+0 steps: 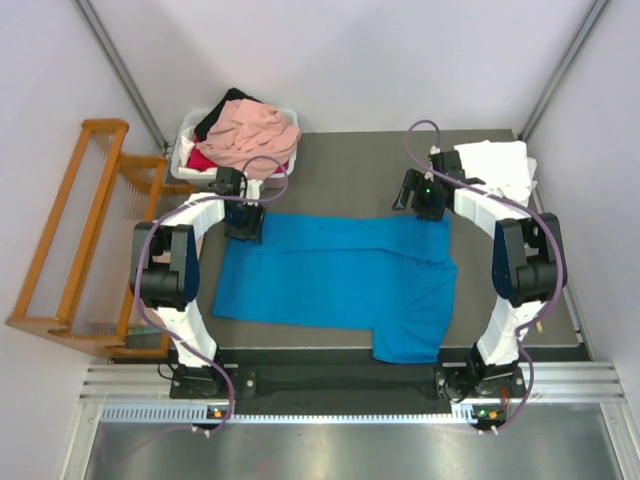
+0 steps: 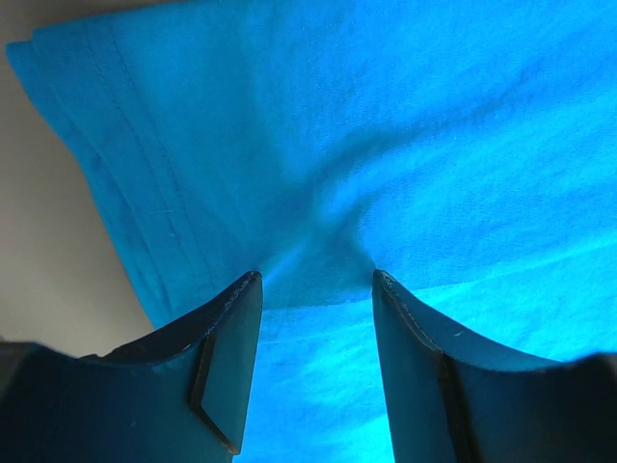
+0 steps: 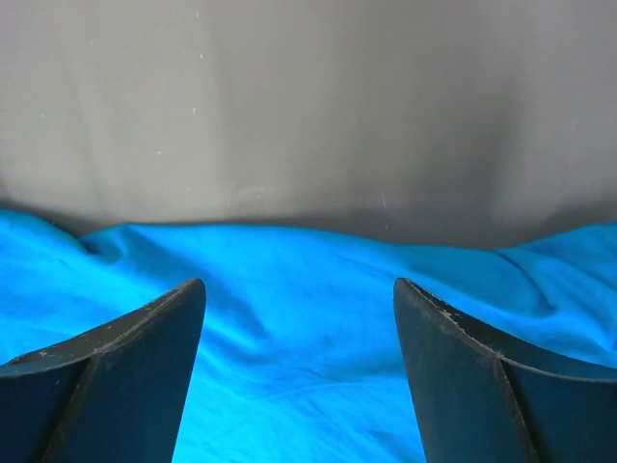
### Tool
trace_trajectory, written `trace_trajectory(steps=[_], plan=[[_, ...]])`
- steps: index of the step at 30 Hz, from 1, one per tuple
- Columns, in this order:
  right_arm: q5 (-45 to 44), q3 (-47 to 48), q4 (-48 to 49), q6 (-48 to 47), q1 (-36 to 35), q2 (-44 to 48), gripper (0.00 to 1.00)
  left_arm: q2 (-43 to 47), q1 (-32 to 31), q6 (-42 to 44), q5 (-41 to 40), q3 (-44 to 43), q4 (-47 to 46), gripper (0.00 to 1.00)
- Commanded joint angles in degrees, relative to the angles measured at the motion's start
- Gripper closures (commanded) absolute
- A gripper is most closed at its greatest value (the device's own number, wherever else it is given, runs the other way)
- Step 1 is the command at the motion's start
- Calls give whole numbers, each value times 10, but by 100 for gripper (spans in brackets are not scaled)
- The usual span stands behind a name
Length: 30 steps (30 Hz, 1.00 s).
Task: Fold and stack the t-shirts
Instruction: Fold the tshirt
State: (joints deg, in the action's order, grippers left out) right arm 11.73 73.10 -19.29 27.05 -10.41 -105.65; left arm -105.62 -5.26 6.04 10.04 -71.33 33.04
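A bright blue t-shirt [image 1: 340,280] lies spread flat on the dark table, with one sleeve hanging toward the near edge at the right. My left gripper [image 1: 244,228] hovers over its far-left corner. In the left wrist view the left gripper [image 2: 316,282] stands open over the blue t-shirt [image 2: 386,145], and a soft ridge of cloth rises just past the fingertips. My right gripper [image 1: 430,210] is over the far-right corner. Seen from its wrist, the right gripper [image 3: 299,286] is wide open above the blue t-shirt [image 3: 308,328], near the cloth's far edge.
A white tub [image 1: 188,140] at the back left holds salmon-pink [image 1: 255,135], red and black tees. White tees [image 1: 500,165] lie at the back right. A wooden slatted rack [image 1: 75,240] stands left of the table [image 1: 350,170].
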Motion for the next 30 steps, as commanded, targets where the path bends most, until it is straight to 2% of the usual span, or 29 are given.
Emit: trace_trajectory(steps=[1,20,26,29,30], plan=[[-47,17,0,-14,-3,-9,20,35,5,-1,6,-6,-11,46],[-88,-39,-4,-13,91,-13,18,54,15,0,19,-13,3,46],[-46,-31,7,-4,93,-19,19,55,16,0,20,-4,-2,46],[-17,-8,-10,-29,70,-6,14,56,16,0,17,-3,-2,46],[-39,0,-18,-37,59,3,9,57,16,0,17,-3,-1,46]])
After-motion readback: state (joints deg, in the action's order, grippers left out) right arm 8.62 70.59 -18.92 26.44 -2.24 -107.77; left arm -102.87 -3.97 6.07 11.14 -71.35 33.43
